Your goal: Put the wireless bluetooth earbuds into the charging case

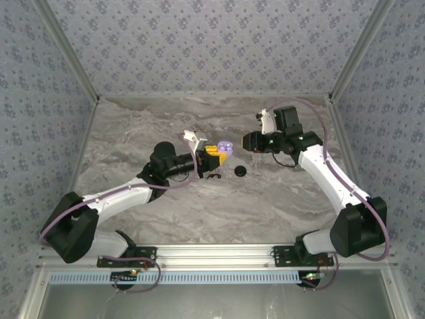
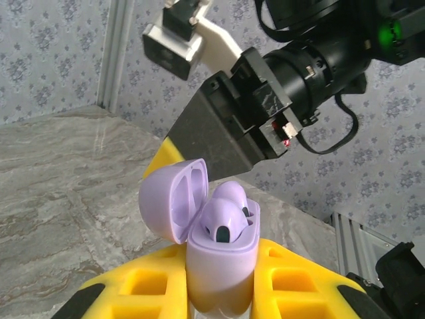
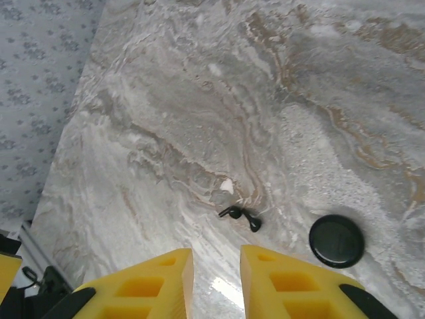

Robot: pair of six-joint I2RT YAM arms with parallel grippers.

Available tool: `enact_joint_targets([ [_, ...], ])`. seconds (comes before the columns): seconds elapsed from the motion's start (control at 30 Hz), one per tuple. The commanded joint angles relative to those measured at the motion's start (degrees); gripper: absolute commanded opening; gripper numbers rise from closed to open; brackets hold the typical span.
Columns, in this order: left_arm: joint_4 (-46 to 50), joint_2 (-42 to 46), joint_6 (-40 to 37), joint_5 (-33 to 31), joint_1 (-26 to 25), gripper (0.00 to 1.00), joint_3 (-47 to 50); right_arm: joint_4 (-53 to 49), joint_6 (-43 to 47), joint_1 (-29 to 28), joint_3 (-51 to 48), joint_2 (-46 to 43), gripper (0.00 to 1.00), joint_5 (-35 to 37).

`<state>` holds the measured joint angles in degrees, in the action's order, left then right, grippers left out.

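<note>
Our left gripper [image 1: 212, 154] clamps the open case [image 2: 222, 262]; right gripper [image 3: 216, 258] stands slightly apart, empty. We should seat the earbuds [image 2: 224, 219] squarely, gently.

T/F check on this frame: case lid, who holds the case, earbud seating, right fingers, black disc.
1. The charging case has its lid open. True.
2. The left fingers clamp the charging case. True.
3. An earbud sits in the case. True.
4. The right fingers grip an earbud. False: they stand apart with nothing between them.
5. The black disc lies inside the case. False: it lies on the table.
</note>
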<state>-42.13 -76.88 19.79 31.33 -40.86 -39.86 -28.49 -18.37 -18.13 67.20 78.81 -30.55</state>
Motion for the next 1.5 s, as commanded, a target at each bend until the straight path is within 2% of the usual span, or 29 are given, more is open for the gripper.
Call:
enact_joint_targets([
  [0.0, -3.8, 0.2, 0.4, 2.8, 0.2, 0.07, -2.4, 0.8, 1.3, -0.4, 0.0, 0.8, 0.25, -5.7],
  [0.27, -5.6, -0.6, 1.6, 5.4, 0.2, 0.07, -2.9, 1.5, 1.9, -1.8, 0.7, 3.0, 0.21, -9.6],
  [0.73, -5.0, -2.5, 2.9, 6.3, 0.2, 0.07, -3.6, 2.7, 2.8, -4.1, 3.6, 3.5, 0.21, -13.4],
  [1.07, -4.4, -3.2, 3.8, 5.5, 0.2, 0.07, -2.9, 4.1, 2.8, -4.4, 3.9, 2.6, 0.21, -15.6],
  [1.47, -1.3, -3.9, 4.2, 3.0, 0.4, 0.07, -2.7, 5.2, 3.4, -4.3, 2.4, 0.5, 0.2, -14.0],
])
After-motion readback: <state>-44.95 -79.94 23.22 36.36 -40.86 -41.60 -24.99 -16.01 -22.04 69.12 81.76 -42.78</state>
